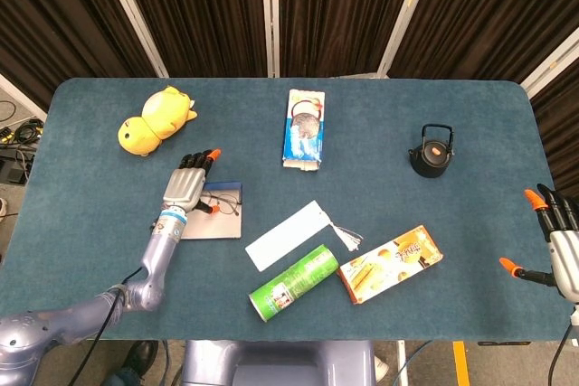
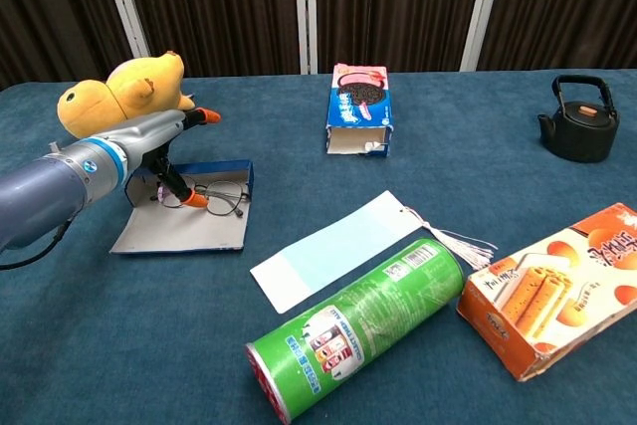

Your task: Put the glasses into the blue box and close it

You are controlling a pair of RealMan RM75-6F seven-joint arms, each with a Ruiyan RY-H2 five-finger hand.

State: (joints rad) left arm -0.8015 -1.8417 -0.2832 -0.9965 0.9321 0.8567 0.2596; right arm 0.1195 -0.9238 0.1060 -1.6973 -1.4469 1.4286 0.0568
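At the head view's right edge, the right hand hangs open.

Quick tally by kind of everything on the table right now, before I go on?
Snack packs: 3: cookie box, chips can, biscuit box
Toys: 1: duck
Kettles: 1: kettle
Glasses: 1: glasses
Cases: 1: blue box
Bookmarks: 1: bookmark
Total: 8

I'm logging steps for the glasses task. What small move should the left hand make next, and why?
Probably keep the left hand low and close it on the glasses: it is open right by them in the open blue box, whose lid is not yet closed.
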